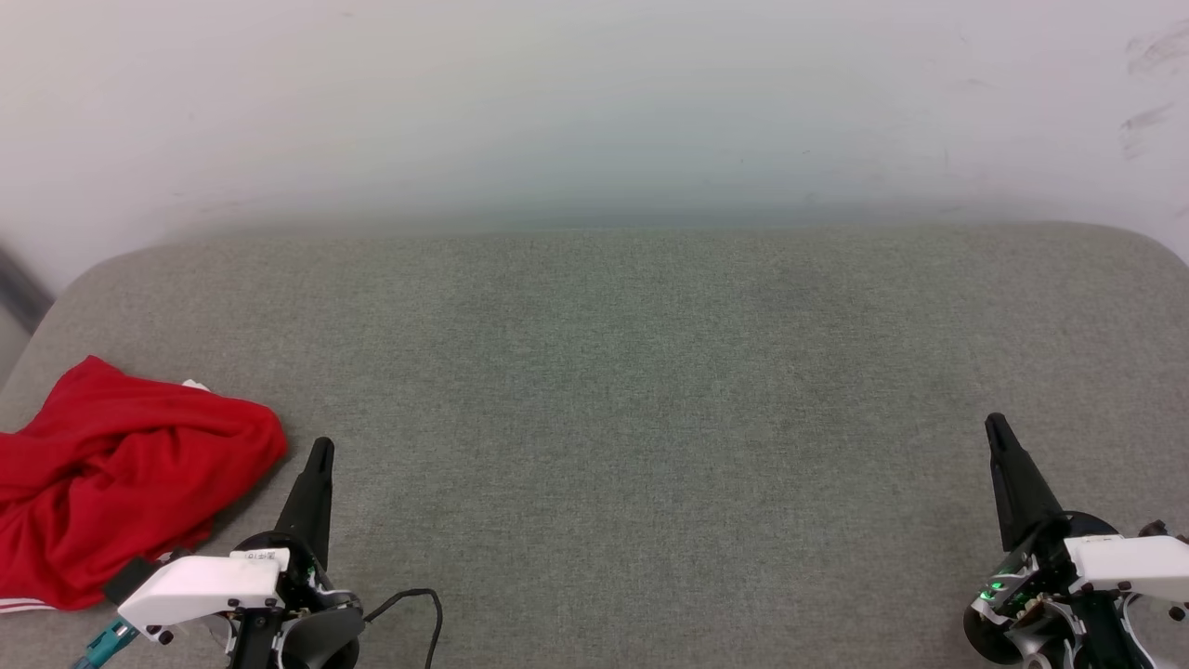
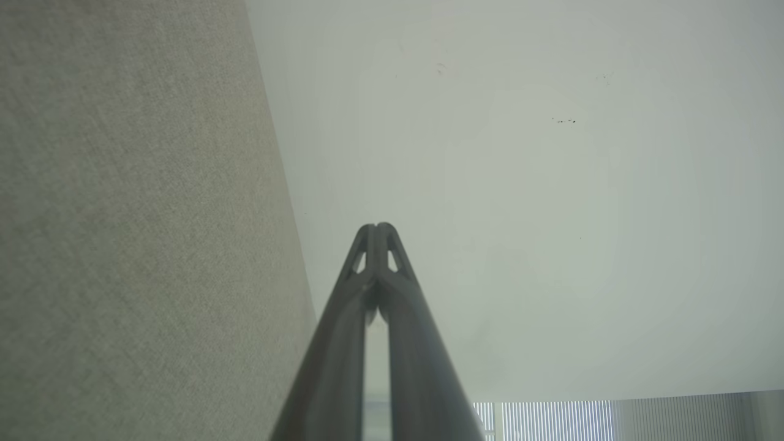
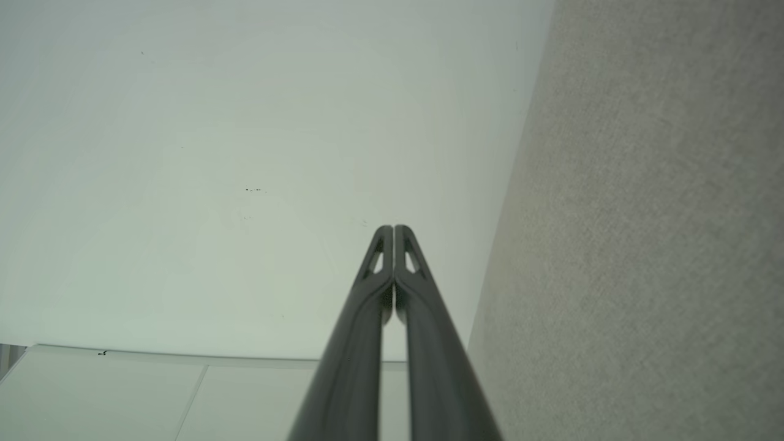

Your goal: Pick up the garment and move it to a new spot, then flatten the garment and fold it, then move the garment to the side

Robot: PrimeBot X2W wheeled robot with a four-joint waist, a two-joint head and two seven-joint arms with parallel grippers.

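Crumpled garment (image 1: 121, 474) lies on grey cushion (image 1: 594, 390) beside left fingers (image 1: 311, 502).

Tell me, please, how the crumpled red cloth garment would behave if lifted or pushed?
Lying in soft folds, the red cloth garment would probably hang limp when lifted. It looks thin, likely light. Pushed over the grey woven surface, it may bunch.

Soft red cloth garment (image 1: 121, 474) on rough woven couch (image 1: 650, 390).
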